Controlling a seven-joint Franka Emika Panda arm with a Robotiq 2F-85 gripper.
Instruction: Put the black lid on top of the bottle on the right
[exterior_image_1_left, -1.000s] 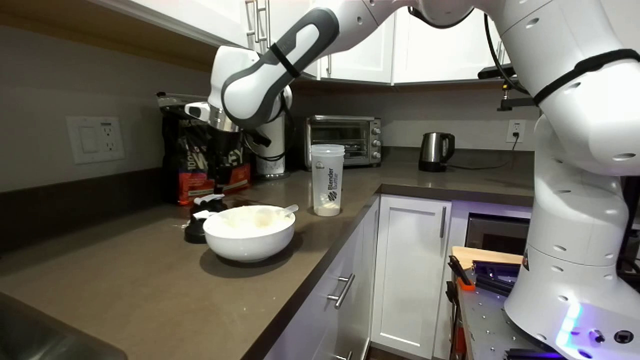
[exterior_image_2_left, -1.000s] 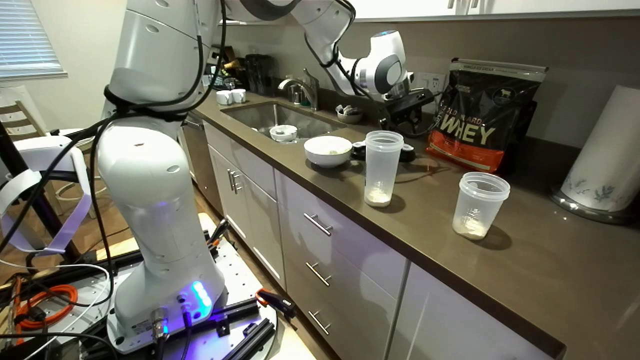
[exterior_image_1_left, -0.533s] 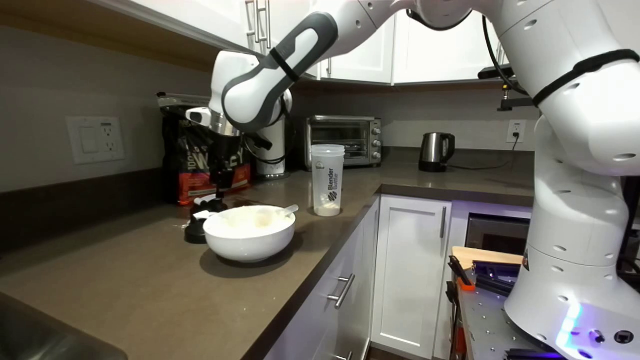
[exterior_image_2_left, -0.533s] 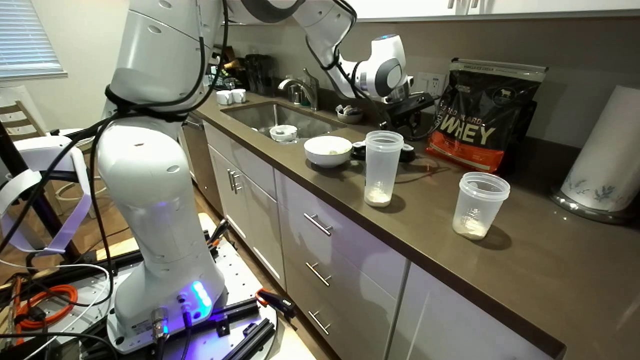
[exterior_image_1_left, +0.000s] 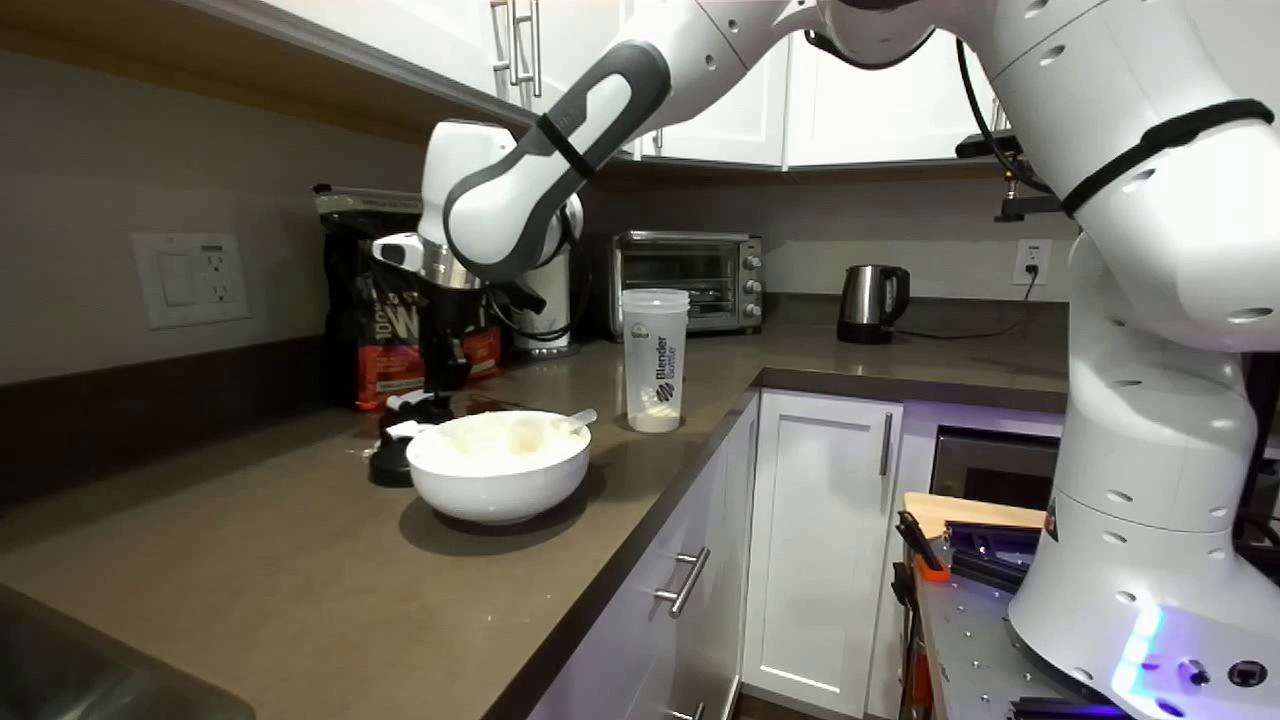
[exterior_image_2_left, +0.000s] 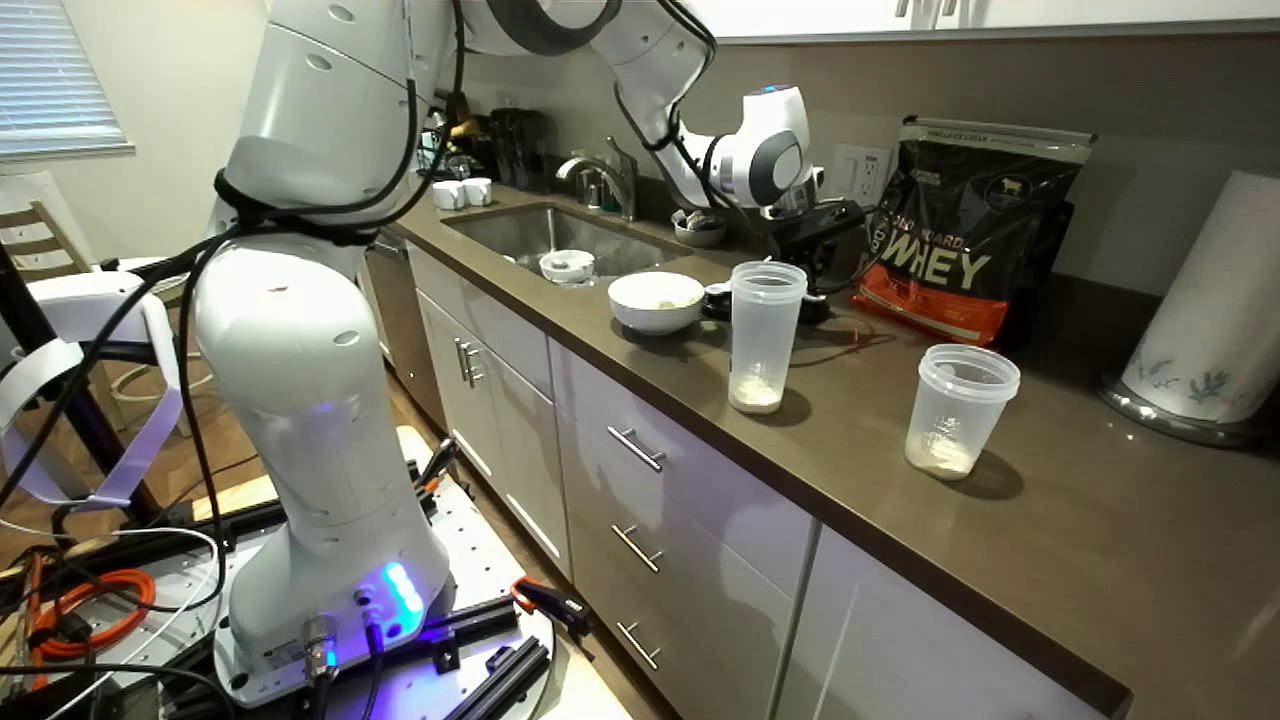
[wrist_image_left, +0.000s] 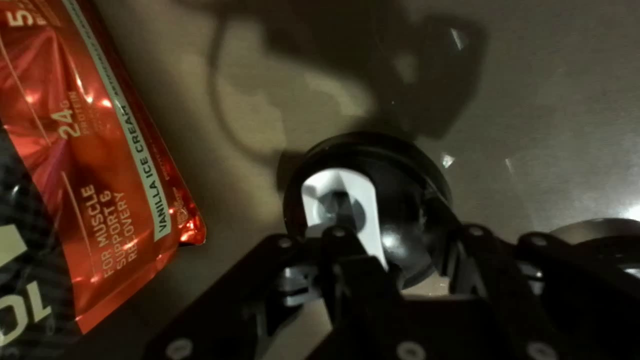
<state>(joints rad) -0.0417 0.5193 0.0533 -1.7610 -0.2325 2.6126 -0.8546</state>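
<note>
Black plastic, round and domed: that is the black lid (wrist_image_left: 398, 197), with a white tab (wrist_image_left: 369, 192) across part of its top, near the middle of the wrist view. It rests on the brown stone-look countertop (exterior_image_1_left: 290, 560), close to the red-and-black foil whey bag (wrist_image_left: 95, 170) at the left of that frame.

As I read it, the step in hand is getting a grip on this lid. Done well, the fingers would bear on something firm, since the smooth dome may let them slip and the tab may swing if pinched alone. A straight, level lift would be wise too: a second black lid (exterior_image_1_left: 391, 466) sits just beside it, and a round white bowl (exterior_image_1_left: 497, 488) near, both in the left half of an exterior view. After that, the lid would have to go to the shorter translucent bottle, standing upright as the right one of the two in the other exterior view, its mouth uncovered.

The black two-fingered gripper (wrist_image_left: 393, 219) points down over the lid. Its fingers stand apart with clear room between them, one over the tab, the other toward the lid's right edge as the wrist view has it. I see nothing in its hold; whether the fingertips touch the lid, I can't tell.
</note>
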